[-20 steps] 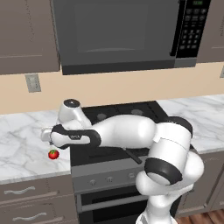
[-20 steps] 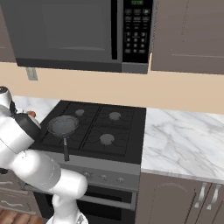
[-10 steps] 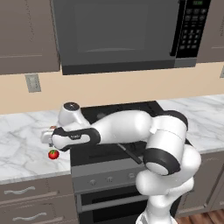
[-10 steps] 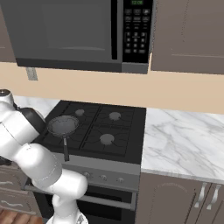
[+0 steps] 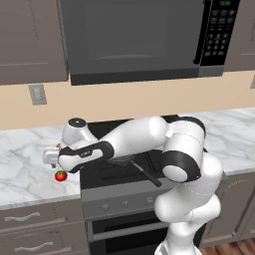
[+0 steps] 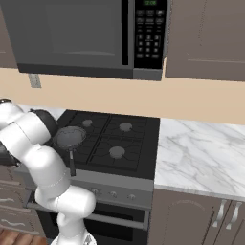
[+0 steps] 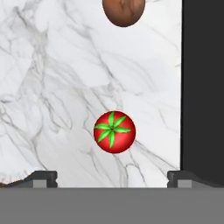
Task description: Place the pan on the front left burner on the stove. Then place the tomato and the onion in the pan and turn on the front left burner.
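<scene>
Left base view, left to right: marble counter left of the stove; tomato lies on it near the front edge, just beside the stove's left side. Gripper is held above the tomato, not touching it. Arm is stretched leftward across the stove. Pan is mostly hidden behind the forearm; its handle sticks out toward the stove front.

Versus a second ago: tomato spot unchanged, pan unchanged; forearm is swung slightly further left and the elbow is turned, hand staying over the tomato.

Right base view, left to right: arm at the left edge, then the pan seen on the front left burner, handle pointing to the front. Three other caps are left bare. Counter on the right. Pan position is the same as before.

Hand view, left to right: left fingertip, tomato centred between the tips on the marble, green stem up, right fingertip, black stove edge at far right. Onion is seen at the top edge, apart from the tomato. Jaws are spread wide, nothing pinched.
</scene>
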